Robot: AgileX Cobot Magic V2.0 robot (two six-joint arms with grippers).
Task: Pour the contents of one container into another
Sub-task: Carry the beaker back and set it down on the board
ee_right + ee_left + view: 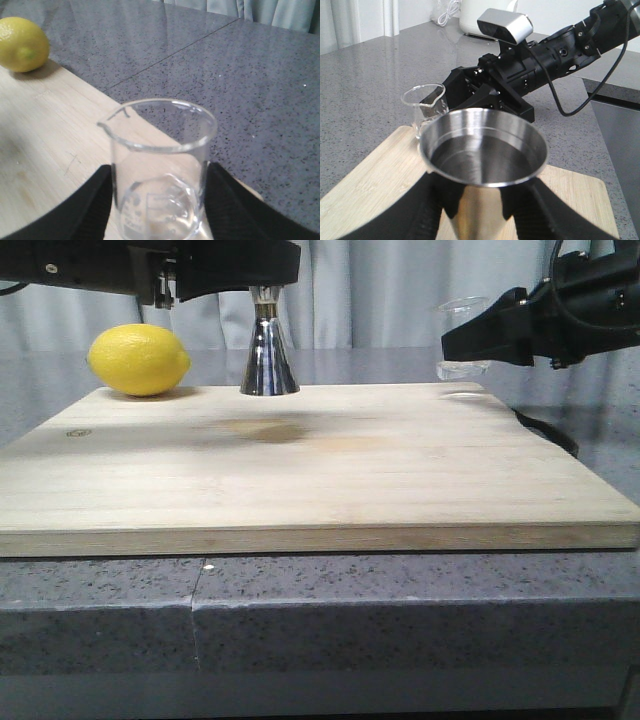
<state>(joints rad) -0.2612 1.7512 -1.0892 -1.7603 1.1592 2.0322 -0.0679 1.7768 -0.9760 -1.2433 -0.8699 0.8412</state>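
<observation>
Item one, the grey speckled surface (100, 600): we are seeing it carrying a wide wooden board (300, 475), pale, with a faint brown stain near its middle. Item two, a lemon (138, 359): it is lying at the board's far left corner, well apart from our work. Item three, the steel jigger (268, 352): it is upright in the air above the board, and our left tool (485, 210) is clamping it below its rim, its cup holding a little clear liquid as far as we can tell. We are judging it stiff, weighty and slick, best held at the narrow waist. Item four, the glass beaker (462, 337): our right tool (157, 200) is gripping it by its lower wall, upright, above the board's far right corner. We are judging it light, fragile and slippery, so a gentle squeeze low on the wall suits.
</observation>
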